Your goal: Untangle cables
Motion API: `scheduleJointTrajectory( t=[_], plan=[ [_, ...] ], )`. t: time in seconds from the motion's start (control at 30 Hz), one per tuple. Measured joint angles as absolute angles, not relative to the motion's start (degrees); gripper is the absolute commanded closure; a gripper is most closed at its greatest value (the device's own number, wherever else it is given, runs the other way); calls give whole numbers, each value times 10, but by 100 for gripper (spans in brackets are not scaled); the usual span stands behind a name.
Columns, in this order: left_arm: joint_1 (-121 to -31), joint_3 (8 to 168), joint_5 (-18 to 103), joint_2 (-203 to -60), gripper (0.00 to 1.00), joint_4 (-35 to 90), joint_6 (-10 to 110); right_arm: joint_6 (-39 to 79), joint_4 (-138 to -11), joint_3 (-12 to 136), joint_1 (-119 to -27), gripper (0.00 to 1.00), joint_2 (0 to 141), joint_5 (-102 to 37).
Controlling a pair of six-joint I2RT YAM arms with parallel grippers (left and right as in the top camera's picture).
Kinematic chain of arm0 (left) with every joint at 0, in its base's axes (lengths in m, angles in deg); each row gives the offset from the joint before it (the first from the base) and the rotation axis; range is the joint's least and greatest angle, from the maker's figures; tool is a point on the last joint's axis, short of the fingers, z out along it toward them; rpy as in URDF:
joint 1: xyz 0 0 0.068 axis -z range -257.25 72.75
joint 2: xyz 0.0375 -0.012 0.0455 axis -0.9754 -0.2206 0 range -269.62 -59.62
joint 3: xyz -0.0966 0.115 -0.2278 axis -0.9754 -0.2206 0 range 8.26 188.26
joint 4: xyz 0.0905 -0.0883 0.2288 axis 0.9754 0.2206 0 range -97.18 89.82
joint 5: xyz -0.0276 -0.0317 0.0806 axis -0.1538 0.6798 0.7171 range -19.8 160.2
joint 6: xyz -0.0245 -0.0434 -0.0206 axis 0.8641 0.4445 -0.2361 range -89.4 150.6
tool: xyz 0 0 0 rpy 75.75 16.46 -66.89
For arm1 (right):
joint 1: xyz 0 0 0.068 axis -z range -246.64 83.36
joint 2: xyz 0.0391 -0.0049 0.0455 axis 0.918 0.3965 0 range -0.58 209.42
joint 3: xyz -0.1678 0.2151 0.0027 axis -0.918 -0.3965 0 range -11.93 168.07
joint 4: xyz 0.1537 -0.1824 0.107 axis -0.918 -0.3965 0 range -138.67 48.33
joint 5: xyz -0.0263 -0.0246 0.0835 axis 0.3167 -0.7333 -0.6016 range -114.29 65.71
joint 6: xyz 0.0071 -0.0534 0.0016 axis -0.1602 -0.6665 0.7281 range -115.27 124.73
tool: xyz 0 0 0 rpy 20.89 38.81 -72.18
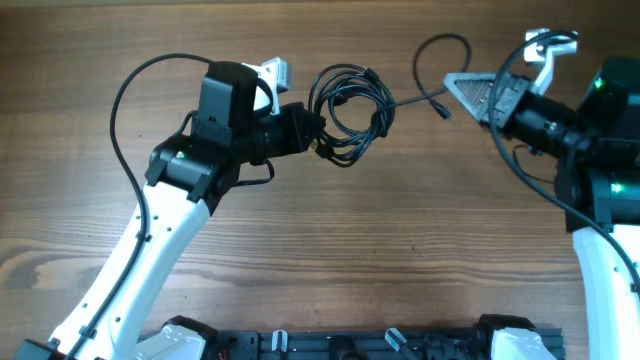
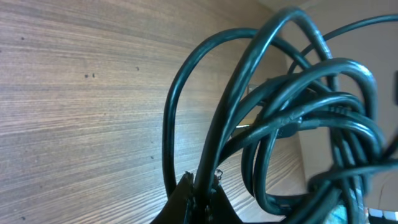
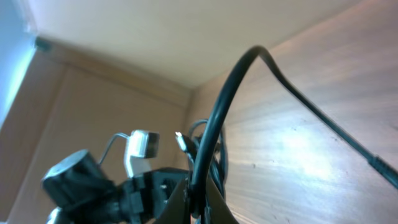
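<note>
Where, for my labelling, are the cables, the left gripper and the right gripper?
cables [image 2: 298,115]: left wrist view, tangled strands.
left gripper [image 2: 200,188]: left wrist view, between fingertips.
right gripper [image 3: 196,194]: right wrist view, between fingertips.

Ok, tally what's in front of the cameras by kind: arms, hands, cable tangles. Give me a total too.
Robot arms: 2, the left arm and the right arm
Hands: 2, the left hand and the right hand, each shut on cable
Tangles: 1, the cable tangle; its separate cords cannot be counted
Total: 5
</note>
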State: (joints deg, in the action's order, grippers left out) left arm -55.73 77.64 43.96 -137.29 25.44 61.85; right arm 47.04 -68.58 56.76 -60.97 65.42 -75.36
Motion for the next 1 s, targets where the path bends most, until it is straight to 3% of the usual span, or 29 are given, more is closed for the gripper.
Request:
scheduleJointTrajectory(
  t=[0.27,0.3,0.53,0.6,0.7,0.9,1.0],
  plan=[
    [-558,766,464,-1378,96,184,615,329,-902,574,-612,94,694,-645],
    [-559,765,464,-1378,96,167,615,307,-912,575,-616,87,711,-642],
    [-573,762,479,-1380,96,153,615,192,-832,575,-655,79,750,-718],
    [-574,762,479,-1381,96,167,617,196,-789,576,-679,76,750,-730],
    [-574,761,479,-1381,96,173,636,211,-745,576,-720,60,750,-737],
    [-574,761,479,-1382,96,177,749,253,-762,576,-746,55,750,-672],
    [-574,761,484,-1382,96,239,810,263,-793,576,-746,54,750,-622]
  ],
)
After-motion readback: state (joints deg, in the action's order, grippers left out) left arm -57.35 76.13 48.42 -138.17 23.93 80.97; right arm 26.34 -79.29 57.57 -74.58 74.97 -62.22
